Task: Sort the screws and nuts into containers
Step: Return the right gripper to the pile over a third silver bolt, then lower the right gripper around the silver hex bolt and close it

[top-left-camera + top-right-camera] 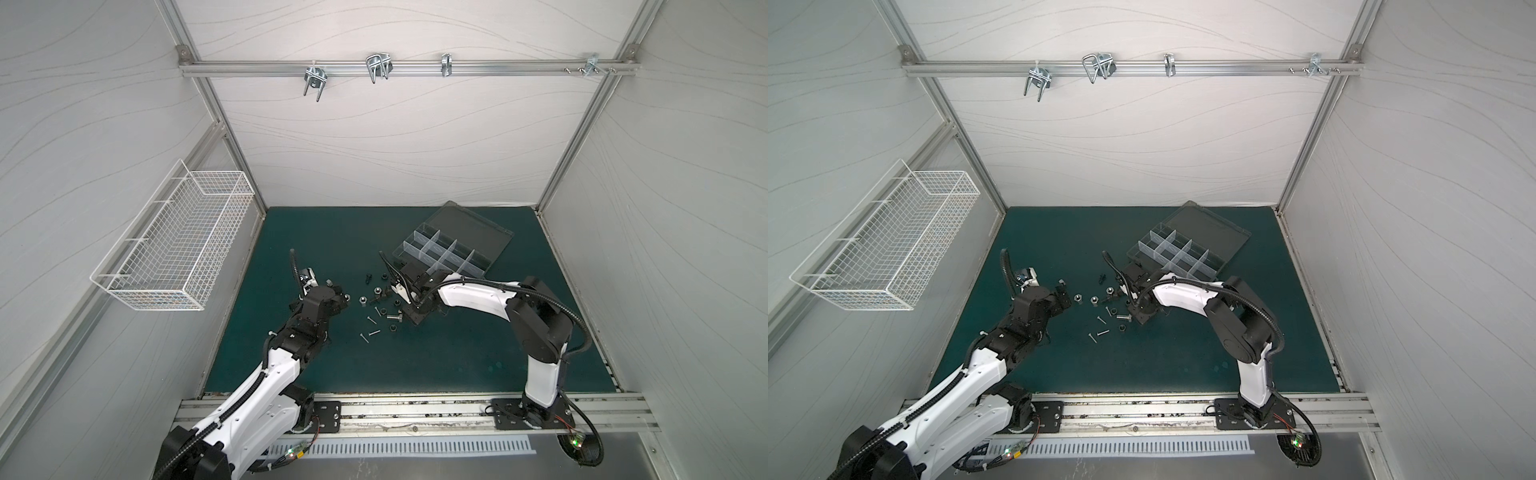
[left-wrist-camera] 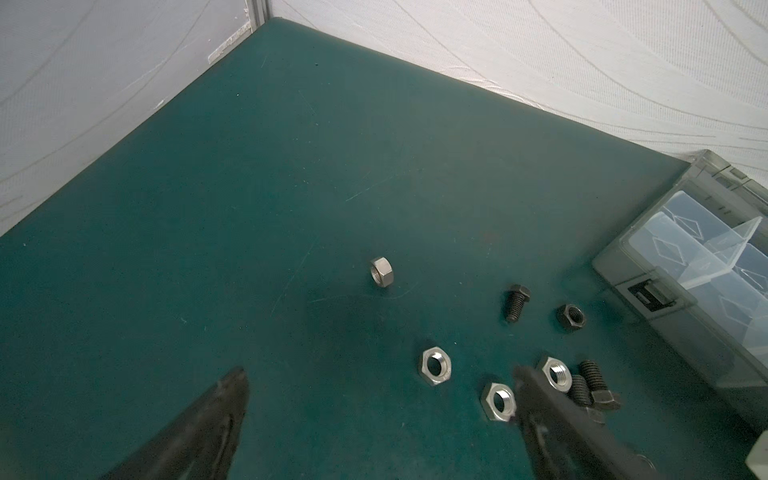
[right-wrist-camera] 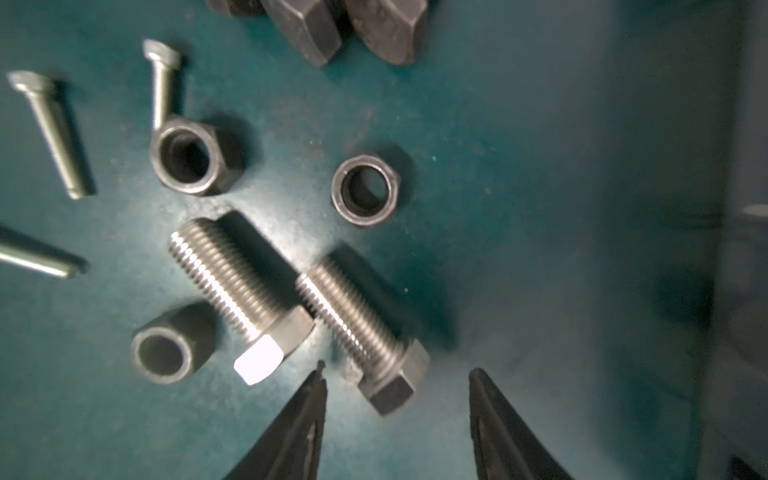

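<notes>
**Claws Poised Over Scattered Hardware**

My right claw [image 3: 397,369], half open and empty, straddles one of two thick silver bolts [image 3: 357,324] mid-mat [image 1: 415,365]. My left claw [image 2: 379,372] gapes empty near four silver nuts [image 2: 434,365]. One organizer box [image 1: 434,248] lies toward the far right corner.

In the left wrist view a blurred dark finger [image 2: 552,424] of the left tool [image 2: 380,374] covers part of a shiny silver hexagonal nut [image 2: 557,374] and two short black screws [image 2: 592,376]. The clear plastic organizer box with translucent dividers [image 2: 623,274] runs off the edge. In the right wrist view two black hex bolt heads [image 3: 311,29] and a thin silver screw [image 3: 37,257] are cut by the edges. In both top views the white-and-black right arm [image 1: 469,297] hides the box's near corner, and the scattered fasteners [image 1: 362,299] are too small to tell apart.
</notes>
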### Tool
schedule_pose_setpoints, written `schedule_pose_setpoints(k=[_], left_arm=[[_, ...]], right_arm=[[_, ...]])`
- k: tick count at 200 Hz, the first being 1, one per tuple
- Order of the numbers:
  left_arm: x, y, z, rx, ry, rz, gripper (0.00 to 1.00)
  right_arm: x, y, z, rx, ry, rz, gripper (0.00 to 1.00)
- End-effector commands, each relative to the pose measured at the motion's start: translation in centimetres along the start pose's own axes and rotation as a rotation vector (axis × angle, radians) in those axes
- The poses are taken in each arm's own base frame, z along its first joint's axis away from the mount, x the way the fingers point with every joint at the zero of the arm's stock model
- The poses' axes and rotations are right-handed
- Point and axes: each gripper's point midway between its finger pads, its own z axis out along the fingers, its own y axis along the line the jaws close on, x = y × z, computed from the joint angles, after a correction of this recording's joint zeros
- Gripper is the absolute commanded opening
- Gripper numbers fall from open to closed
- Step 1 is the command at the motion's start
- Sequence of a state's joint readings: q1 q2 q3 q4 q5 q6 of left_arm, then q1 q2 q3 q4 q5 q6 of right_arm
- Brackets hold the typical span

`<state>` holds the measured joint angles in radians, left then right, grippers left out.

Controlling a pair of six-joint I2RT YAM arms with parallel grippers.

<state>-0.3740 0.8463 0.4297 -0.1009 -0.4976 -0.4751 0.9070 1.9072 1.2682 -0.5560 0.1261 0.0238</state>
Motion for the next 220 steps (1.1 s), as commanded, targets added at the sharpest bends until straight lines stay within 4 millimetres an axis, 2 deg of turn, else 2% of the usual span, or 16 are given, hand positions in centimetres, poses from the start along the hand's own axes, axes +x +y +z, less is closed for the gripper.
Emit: schedule_pose_setpoints(k=[1,71,123,144,187,220], left_arm=[[-2.1,-0.8,-0.4,0.015,-0.046,-0.037,1.0],[-1.8,-0.5,-0.5,0.013,-0.044,-0.042,1.0],[-1.9,-0.4,-0.7,0.01,-0.049,-0.042,1.0],[-1.9,-0.3,-0.7,0.009,-0.052,-0.043,1.0],[-1.9,-0.3,-0.7,0.007,-0.053,-0.043,1.0],[-1.8,-0.3,-0.6,0.006,-0.051,-0.048,1.0]], right_arm=[[-0.9,0.0,0.5,0.017,-0.014,-0.038,0.57],[-1.7,-0.5,1.7,0.05,-0.019,-0.037,0.57],[-1.5,-0.4,1.7,0.037,0.005,-0.004,0.44],[-0.7,-0.2,1.4,0.025,0.034,0.011,0.41],[1.8,0.4,0.6,-0.016,0.111,0.035,0.41],[2.6,0.9,0.6,-0.042,0.109,0.04,0.41]])
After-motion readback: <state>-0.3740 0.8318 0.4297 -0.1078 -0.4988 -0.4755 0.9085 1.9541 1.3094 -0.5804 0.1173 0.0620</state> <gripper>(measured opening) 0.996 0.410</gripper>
